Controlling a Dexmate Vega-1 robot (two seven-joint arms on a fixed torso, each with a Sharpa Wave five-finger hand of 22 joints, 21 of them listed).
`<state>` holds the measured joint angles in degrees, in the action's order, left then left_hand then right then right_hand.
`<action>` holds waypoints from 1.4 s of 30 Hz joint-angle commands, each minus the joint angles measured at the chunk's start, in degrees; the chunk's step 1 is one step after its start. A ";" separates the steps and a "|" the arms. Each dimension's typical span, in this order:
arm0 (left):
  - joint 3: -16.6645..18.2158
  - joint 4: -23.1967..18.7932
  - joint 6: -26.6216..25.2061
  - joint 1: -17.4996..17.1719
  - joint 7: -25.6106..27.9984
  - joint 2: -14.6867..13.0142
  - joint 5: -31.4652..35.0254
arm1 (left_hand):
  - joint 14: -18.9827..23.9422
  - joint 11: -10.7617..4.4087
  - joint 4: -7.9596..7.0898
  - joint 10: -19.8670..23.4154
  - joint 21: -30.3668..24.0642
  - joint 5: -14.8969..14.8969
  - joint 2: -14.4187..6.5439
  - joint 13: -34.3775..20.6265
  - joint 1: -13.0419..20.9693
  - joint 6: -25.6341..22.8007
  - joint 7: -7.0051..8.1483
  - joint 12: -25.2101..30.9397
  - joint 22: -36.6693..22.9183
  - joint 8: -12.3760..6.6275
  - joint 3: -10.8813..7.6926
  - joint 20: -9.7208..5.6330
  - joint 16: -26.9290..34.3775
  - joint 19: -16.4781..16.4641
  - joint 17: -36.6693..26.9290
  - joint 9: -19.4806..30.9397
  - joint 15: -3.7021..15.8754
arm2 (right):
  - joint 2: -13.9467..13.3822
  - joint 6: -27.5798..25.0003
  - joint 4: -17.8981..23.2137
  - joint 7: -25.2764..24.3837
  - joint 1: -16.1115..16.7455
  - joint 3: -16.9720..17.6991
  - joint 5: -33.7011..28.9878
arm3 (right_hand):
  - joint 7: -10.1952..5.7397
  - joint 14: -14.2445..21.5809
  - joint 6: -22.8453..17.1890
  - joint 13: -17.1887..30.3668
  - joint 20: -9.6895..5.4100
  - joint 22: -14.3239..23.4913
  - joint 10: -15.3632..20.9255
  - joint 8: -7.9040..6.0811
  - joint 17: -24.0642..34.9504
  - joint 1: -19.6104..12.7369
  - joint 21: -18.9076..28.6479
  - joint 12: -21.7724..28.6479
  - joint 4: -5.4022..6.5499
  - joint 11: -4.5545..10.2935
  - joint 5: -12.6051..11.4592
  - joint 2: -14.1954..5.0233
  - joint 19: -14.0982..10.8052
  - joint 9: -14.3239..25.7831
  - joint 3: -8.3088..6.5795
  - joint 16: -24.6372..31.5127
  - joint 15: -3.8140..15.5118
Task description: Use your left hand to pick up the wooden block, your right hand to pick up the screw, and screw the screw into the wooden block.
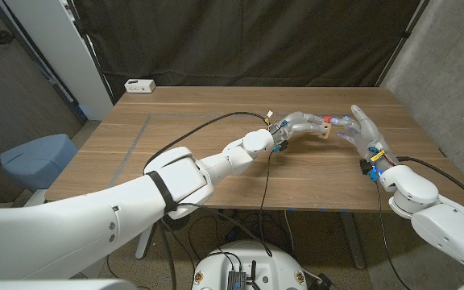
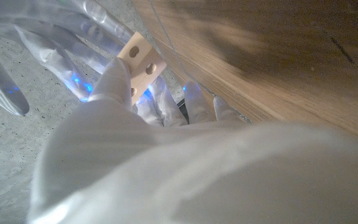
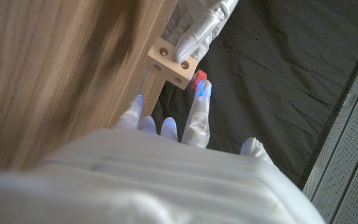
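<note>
Wooden block point(image 1: 325, 130) held up off the desk point(image 1: 184, 121) in the left hand point(image 1: 300, 125), toward the desk's right half, fingers closed around it; left wrist view shows the block point(image 2: 140, 62) pinched at the fingertips, two holes on the visible face, more holes on the face seen from the right wrist point(image 3: 171, 64). Right hand point(image 1: 361, 133) just beside the block, fingers reaching to it; right wrist view shows something small and red point(image 3: 199, 78) at the block's far side, touching a right fingertip point(image 3: 201, 93), probably the screw, too small and half hidden to be sure. Can't tell if the right fingers actually pinch it or just touch; other right fingers spread. Screw shaft and the hole it faces not visible, blocked by fingers and block. Both hands lit blue at the tips. Wide bare wood left of and in front of the hands; right desk edge near the right forearm; far edge well behind the hands. White box point(image 1: 139, 84) at the far left corner, well apart. Black cable point(image 1: 204, 129) runs over the desk along the left arm. Dark curtain point(image 1: 240, 40) behind the desk.
</note>
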<state>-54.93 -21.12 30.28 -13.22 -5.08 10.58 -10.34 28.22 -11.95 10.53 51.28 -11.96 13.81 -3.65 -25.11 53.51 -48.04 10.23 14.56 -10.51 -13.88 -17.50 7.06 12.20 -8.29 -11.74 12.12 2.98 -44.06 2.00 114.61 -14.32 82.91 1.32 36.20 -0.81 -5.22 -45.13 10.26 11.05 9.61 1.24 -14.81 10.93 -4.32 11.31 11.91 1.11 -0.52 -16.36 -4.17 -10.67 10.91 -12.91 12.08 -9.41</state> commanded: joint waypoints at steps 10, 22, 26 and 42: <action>-0.77 -0.14 2.41 -0.13 1.76 -0.39 1.35 | 0.48 -0.13 -1.70 0.68 -0.09 0.22 -1.83 -8.16 0.08 -5.92 -1.89 1.09 -0.14 -0.64 -2.56 -0.51 -0.07 -0.26 -0.19 0.16 2.90 | 1.08 -0.72 0.42 -1.81 -0.04 0.53 -0.85 | 0.04 0.59 3.13 0.13 0.67 0.09 -0.65 1.94 0.08 -0.95 0.41 -0.73 -0.59 -1.06 -0.59 0.16 -1.86 0.20 -0.12 0.11 0.04; -1.05 -0.28 4.00 -0.44 2.89 -0.61 2.26 | 0.55 -0.14 -1.70 0.72 -0.13 0.19 -1.74 -8.16 0.05 -5.82 -1.90 1.11 -0.14 -0.60 -2.46 -0.71 0.00 -0.39 -0.22 0.16 3.05 | 1.49 -0.15 -0.14 -1.65 0.04 0.51 -0.90 | 0.51 -0.61 7.43 0.18 -0.78 -0.07 -3.10 3.82 0.12 -1.31 -0.38 -1.51 -0.96 -1.81 -0.60 0.40 -1.69 0.26 -0.06 -0.62 -0.40; -1.04 -0.31 4.32 -0.55 2.94 -0.63 2.40 | 0.55 -0.15 -1.67 0.74 -0.14 0.18 -1.73 -8.17 0.09 -5.84 -1.95 1.13 -0.14 -0.61 -2.45 -0.68 0.02 -0.42 -0.23 0.16 3.05 | 1.47 0.09 -0.30 -1.30 0.07 0.54 -0.87 | 0.15 -0.83 8.55 0.18 -0.50 -0.07 -3.83 4.14 0.15 -1.30 -0.55 -1.63 -0.99 -1.78 -0.59 0.46 -1.41 0.27 0.00 -0.71 -0.42; -1.00 -0.46 5.59 -0.87 3.13 -0.77 3.00 | 0.50 -0.18 -1.74 0.73 -0.11 0.15 -1.74 -8.20 0.02 -5.93 -1.84 1.15 -0.14 -0.64 -2.37 -0.65 0.02 -0.37 -0.24 0.16 2.93 | 0.39 0.74 -3.14 3.01 -3.00 -1.23 0.82 | -1.19 -3.12 15.06 0.20 0.59 -0.02 -7.50 5.07 0.41 -0.60 -0.95 -1.91 -0.74 -1.95 -0.54 0.81 0.28 0.26 0.55 -1.19 -0.75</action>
<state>-55.97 -21.48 34.60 -13.88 -2.29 9.91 -7.91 28.22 -11.95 10.76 51.27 -11.96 13.81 -3.65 -25.12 53.51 -48.04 10.23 14.56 -10.52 -13.89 -17.73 6.74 12.20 -8.61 -11.87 12.09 2.97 -42.88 2.15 113.86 -13.67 82.43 1.76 36.07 -2.06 -7.91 -30.55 10.26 11.50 9.61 -5.51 -9.93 11.08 -4.93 10.56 10.36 0.44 -2.50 -16.80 -3.56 -11.01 11.08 -12.70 10.96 -10.01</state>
